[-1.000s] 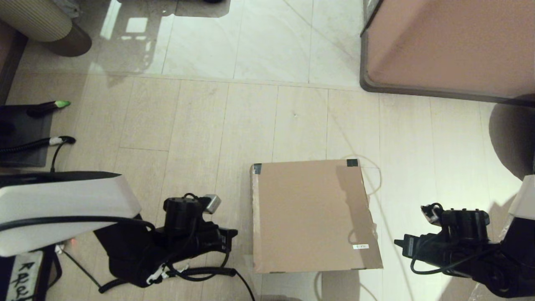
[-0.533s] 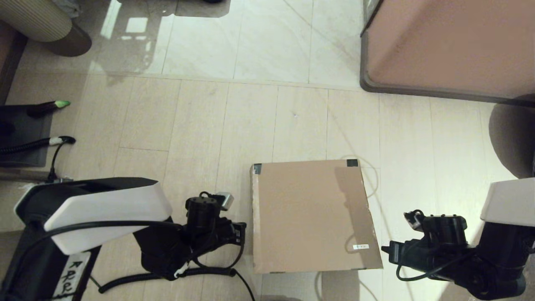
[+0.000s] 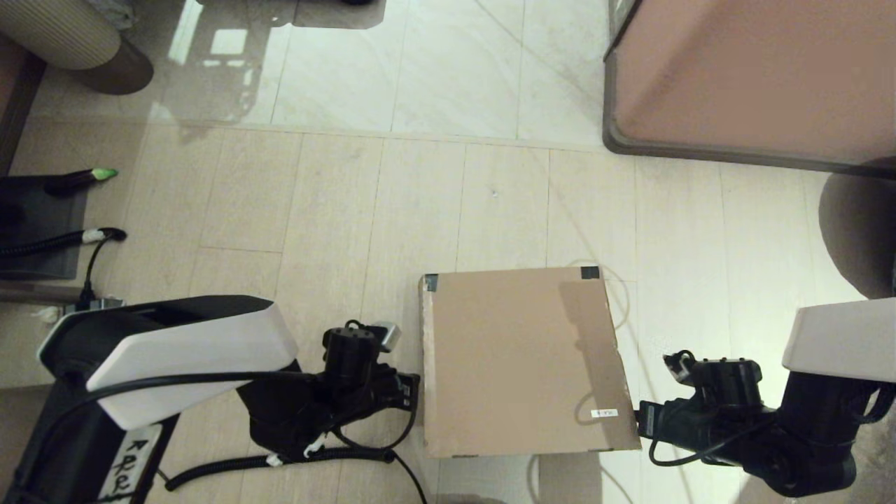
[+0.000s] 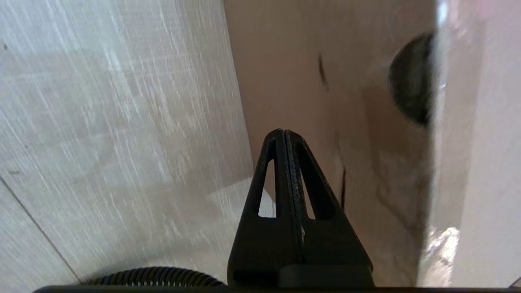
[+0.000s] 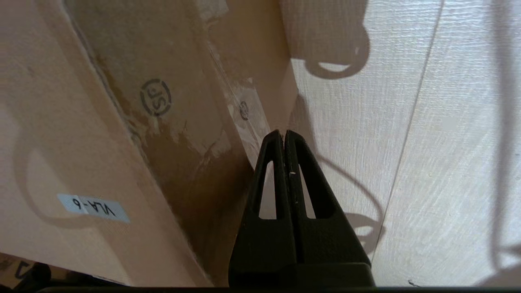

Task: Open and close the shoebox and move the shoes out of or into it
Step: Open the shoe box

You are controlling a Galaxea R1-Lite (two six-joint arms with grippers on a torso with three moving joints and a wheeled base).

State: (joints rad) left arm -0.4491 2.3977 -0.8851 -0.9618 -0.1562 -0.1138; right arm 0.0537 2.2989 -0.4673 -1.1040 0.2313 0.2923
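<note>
The brown cardboard shoebox (image 3: 521, 360) lies on the floor with its lid down, dark tape at its two far corners and a small white label (image 3: 604, 413) near the front right. My left gripper (image 3: 414, 393) is shut, low beside the box's left wall (image 4: 309, 81). My right gripper (image 3: 640, 418) is shut too, close to the box's right wall (image 5: 171, 122) near the front corner. Nothing is held in either one. The shoes are out of view.
A large pinkish-brown panel with a grey rim (image 3: 749, 77) stands at the back right. Cables and a dark mat (image 3: 42, 224) lie at the left. A ribbed round object (image 3: 70, 42) sits at the back left. A thin shadow (image 3: 630, 294) loops past the box's far right corner.
Both arms have swung inward toward the box. The left gripper moved right to the box's left wall; the right gripper moved left and nearer, up to its right wall.
</note>
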